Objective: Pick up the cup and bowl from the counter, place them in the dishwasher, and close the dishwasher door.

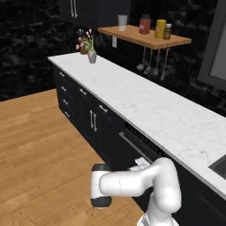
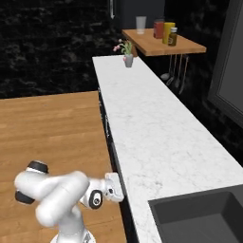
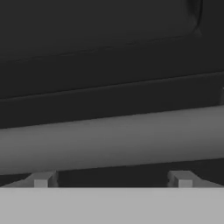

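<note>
Hand view: the gripper (image 3: 112, 180), jaws apart, sits right against the dishwasher door (image 3: 109, 57)'s bar handle (image 3: 112, 140), seemingly working the door.

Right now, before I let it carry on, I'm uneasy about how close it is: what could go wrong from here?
1. The gripper is open, close to the dishwasher door. Its fingertips are spread along the bar handle, not across it, so closing would probably grab nothing.
2. The hand sits low, just under the counter edge; an upward move could knock it.
</note>
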Tool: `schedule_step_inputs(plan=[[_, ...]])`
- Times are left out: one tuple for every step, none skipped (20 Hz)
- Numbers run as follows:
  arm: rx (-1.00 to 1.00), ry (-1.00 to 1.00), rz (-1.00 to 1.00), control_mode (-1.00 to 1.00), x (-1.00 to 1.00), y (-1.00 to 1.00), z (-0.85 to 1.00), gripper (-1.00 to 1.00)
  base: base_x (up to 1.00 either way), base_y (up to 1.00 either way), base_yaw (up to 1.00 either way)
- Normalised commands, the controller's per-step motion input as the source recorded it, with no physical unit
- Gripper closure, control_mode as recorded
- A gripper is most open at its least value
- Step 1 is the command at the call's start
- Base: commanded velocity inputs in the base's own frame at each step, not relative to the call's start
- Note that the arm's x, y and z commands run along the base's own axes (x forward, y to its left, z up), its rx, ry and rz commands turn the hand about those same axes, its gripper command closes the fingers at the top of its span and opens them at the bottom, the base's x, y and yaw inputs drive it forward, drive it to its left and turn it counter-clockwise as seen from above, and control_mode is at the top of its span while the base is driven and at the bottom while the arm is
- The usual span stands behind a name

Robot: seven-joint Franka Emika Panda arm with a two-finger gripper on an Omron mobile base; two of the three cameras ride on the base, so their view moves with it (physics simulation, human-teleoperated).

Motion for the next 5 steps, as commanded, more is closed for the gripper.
schedule_step_inputs(plan=[[-0.33,0.0,-0.11,-1.0,1.0,-1.0,-0.91,-1.0,0.0,0.0,0.0],[-0.37,0.09,-0.15,-1.0,0.97,-1.0,-0.82,-1.0,0.0,0.0,0.0],[-0.33,0.14,-0.18,-1.0,0.79,-0.79,-0.61,-1.0,0.0,0.0,0.0],[-0.24,0.17,-0.19,-1.0,0.62,-0.31,-0.35,-1.0,0.0,0.0,0.0],[-0.15,0.17,-0.19,-1.0,0.51,-0.05,-0.14,-1.0,0.0,0.0,0.0]])
